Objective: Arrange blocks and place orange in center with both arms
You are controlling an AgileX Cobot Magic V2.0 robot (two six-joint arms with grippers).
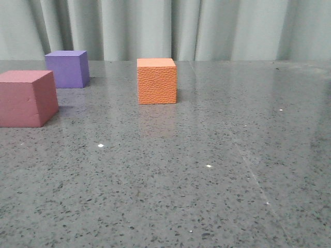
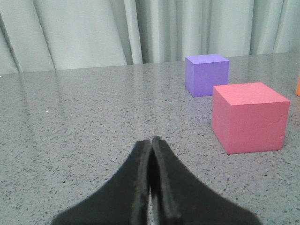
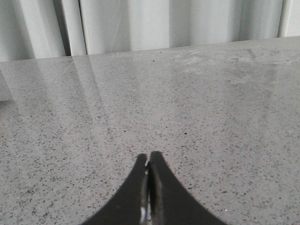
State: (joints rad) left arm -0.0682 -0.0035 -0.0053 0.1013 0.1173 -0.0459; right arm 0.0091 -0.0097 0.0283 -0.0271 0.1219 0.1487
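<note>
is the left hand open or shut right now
Shut. In the left wrist view the left hand has its two black fingers pressed together at the tips, with nothing between them, hovering over the grey table.

No lettering, labels, brand marks or numbers can be read on any surface in these views.

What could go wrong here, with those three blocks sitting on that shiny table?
Two risks, as a judgement. The purple cube and pinkish-red cube sit close together, so reaching for one might nudge the other. Also, both the left gripper and right gripper are shut; each must open before closing on a block, or it would just push it across the smooth table. The orange cube stands apart, so it looks easier to take.
</note>
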